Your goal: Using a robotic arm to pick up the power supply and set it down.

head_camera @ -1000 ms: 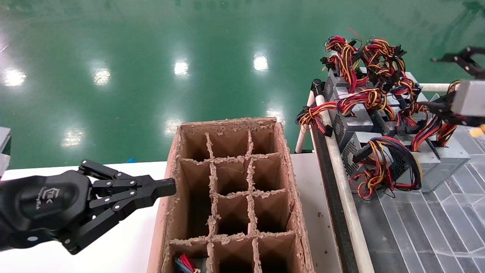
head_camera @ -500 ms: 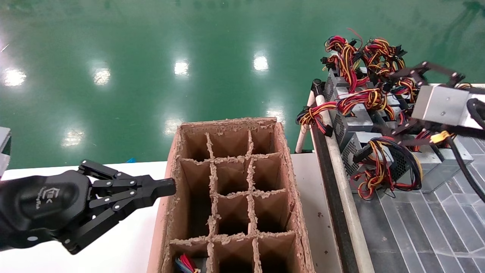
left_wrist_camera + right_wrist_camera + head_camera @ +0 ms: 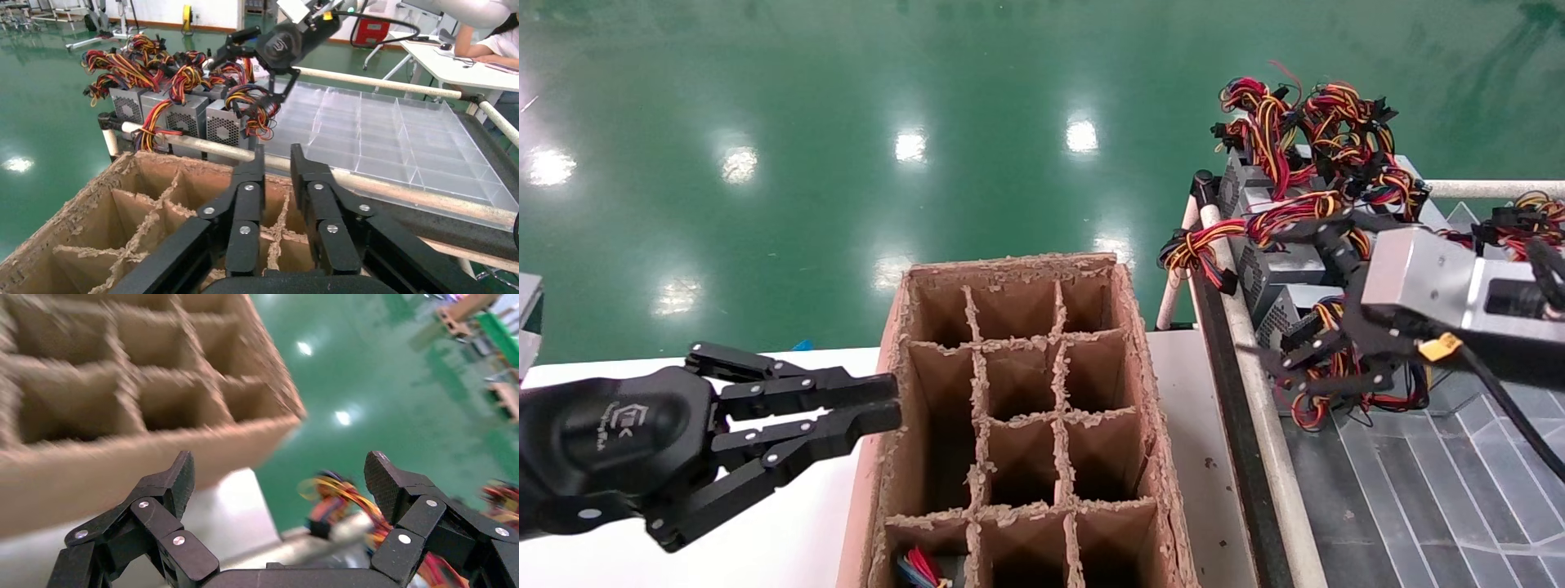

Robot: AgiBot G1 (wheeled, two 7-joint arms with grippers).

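Several grey power supplies with red, yellow and black wire bundles stand in a row on the rack at the right. The nearest power supply (image 3: 1269,320) (image 3: 223,125) faces the carton with its vent side. My right gripper (image 3: 1279,290) (image 3: 280,471) (image 3: 245,79) hovers over that unit's wires, open wide, with nothing between the fingers. The silver wrist (image 3: 1418,278) is behind it. My left gripper (image 3: 888,402) (image 3: 276,160) is low at the left, slightly open and empty, with its fingertips at the carton's left wall.
A brown cardboard carton (image 3: 1128,327) (image 3: 153,202) (image 3: 122,386) divided into cells sits on the white table (image 3: 789,531). Wires (image 3: 919,567) show in its near-left cell. A white rail (image 3: 1254,384) edges the rack. Clear compartment trays (image 3: 379,135) (image 3: 1442,490) lie beside the power supplies.
My right arm has swung in from the far right, toward the carton and down over the nearest power supply, still open. My left gripper's fingers have parted a little.
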